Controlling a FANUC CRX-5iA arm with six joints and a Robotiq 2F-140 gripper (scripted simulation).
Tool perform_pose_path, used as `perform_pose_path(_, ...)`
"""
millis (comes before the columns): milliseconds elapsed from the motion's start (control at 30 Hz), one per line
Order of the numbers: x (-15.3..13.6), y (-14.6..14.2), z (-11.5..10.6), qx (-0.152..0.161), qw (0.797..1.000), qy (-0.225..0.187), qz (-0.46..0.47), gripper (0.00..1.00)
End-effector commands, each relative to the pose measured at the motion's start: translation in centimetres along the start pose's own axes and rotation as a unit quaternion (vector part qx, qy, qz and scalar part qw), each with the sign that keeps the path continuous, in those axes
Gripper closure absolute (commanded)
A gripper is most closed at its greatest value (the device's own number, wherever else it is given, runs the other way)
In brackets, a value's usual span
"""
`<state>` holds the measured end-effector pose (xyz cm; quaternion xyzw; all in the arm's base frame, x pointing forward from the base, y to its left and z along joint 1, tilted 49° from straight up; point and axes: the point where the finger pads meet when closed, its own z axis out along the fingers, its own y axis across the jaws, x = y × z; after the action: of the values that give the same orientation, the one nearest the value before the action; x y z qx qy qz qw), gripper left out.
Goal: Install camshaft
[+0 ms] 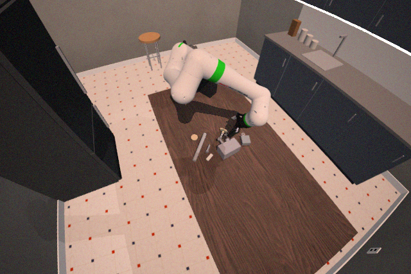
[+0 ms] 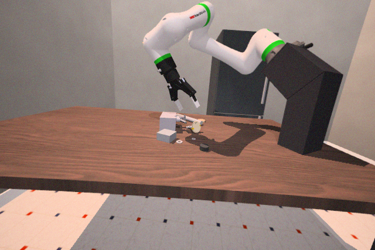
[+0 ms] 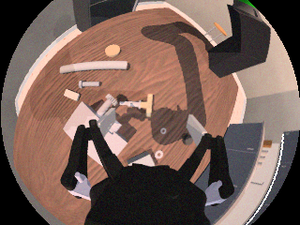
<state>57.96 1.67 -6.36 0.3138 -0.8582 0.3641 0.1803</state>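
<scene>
The grey engine case (image 1: 228,148) stands upright on the wooden table; it also shows in the exterior view (image 2: 167,120) and the wrist view (image 3: 84,123). The camshaft (image 1: 222,132) (image 2: 195,126), a short shaft with a tan big gear, lies on the table right beside the case, and its gear shows in the wrist view (image 3: 149,103). My gripper (image 2: 187,104) (image 3: 151,117) hangs above the case and the camshaft, tilted, with its fingers wide open and empty. The bearing and the small crank gear are too small to make out.
A small grey block (image 2: 166,135), a washer (image 2: 179,141) and a black cylinder (image 2: 204,147) lie near the case. A long grey rod (image 1: 199,146), a tan disc (image 1: 194,137) and small parts (image 1: 209,156) lie to its other side. The robot's dark base (image 2: 302,96) stands at the table's end.
</scene>
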Motion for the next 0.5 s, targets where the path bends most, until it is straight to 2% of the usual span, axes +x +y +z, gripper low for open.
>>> perform_pose_path(0, -0.4, -0.3, 0.5, 0.001, 1.000, -0.001, 0.000, 0.00)
perform_pose_path(200, -1.0, -0.7, 1.6, 0.001, 1.000, -0.001, 0.000, 0.00)
perform_pose_path(400, -1.1, -0.7, 1.9, 0.001, 1.000, -0.001, 0.000, 0.00)
perform_pose_path(433, -1.1, -0.7, 1.9, 0.001, 1.000, -0.001, 0.000, 0.71)
perform_pose_path(467, -1.1, -0.7, 1.9, 0.001, 1.000, -0.001, 0.000, 0.71)
